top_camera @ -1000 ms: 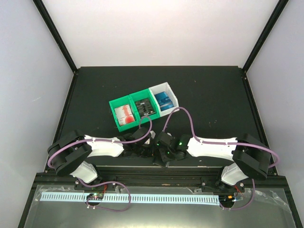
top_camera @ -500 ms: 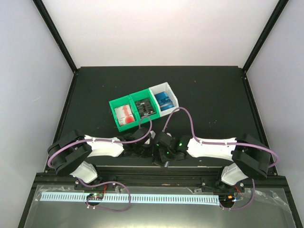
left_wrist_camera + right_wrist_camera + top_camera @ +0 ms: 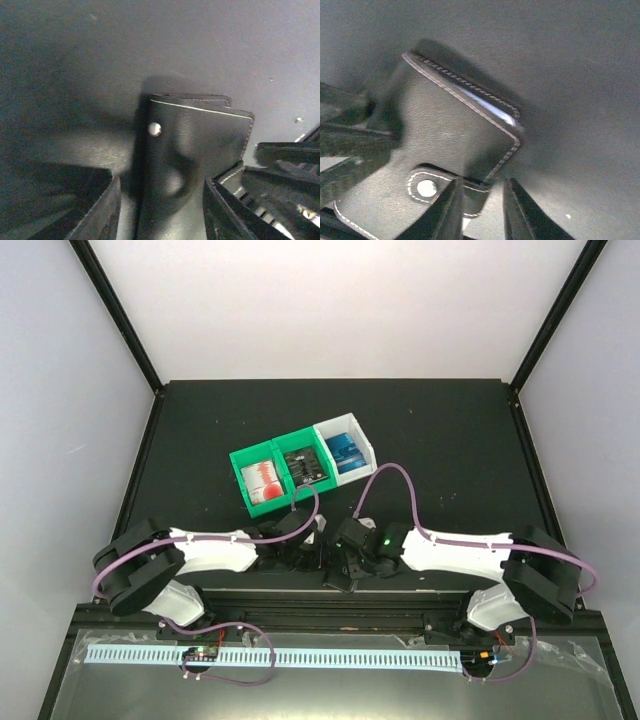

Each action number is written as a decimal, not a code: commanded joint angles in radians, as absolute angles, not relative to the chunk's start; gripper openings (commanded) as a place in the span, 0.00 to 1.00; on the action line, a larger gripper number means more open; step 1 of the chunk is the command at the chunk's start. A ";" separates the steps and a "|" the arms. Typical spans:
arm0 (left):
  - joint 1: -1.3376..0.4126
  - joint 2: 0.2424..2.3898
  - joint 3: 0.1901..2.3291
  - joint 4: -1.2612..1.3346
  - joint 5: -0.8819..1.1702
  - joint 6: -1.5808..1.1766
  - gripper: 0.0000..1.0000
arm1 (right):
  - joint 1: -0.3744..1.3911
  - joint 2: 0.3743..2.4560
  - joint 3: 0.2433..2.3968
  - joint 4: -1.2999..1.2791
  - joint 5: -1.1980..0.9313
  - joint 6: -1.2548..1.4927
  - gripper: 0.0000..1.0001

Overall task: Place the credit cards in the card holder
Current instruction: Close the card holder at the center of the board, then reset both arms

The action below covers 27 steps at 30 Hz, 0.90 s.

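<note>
The card holder (image 3: 195, 140) is black, folded shut, with a metal snap stud, and lies on the dark mat near the front edge (image 3: 332, 577). My left gripper (image 3: 162, 210) is open with its jaws either side of the holder; a thin gap shows at the left finger. My right gripper (image 3: 480, 215) has its jaws narrowly apart around the end of the holder's stitched snap tab (image 3: 437, 187), with a small gap at the right finger. The credit cards lie in the bins: red-and-white (image 3: 262, 480), black (image 3: 305, 466), blue (image 3: 347, 452).
The joined green and white bins (image 3: 240, 462) stand on the mat just behind both grippers. The two grippers (image 3: 302, 554) (image 3: 348, 562) are close together. The table's front rail (image 3: 330, 615) runs right below them. Purple cables loop above the wrists.
Both arms' elbows have moved a little outward, away from the middle. The grippers stay at the card holder. The bins and cards have not moved.
</note>
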State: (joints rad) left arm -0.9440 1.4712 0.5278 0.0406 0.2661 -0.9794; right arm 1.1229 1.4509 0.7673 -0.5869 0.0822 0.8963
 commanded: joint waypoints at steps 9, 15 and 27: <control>-0.937 1.228 0.614 -0.258 0.116 -0.848 0.76 | 1.054 1.221 0.839 -0.728 0.283 0.870 0.47; -0.926 0.927 0.671 -0.459 -0.125 -0.759 0.99 | 1.014 0.977 0.853 -0.876 0.562 0.861 0.66; -0.917 0.552 0.962 -0.762 -0.551 -0.485 0.99 | 1.012 0.457 0.995 -1.106 0.924 0.779 0.93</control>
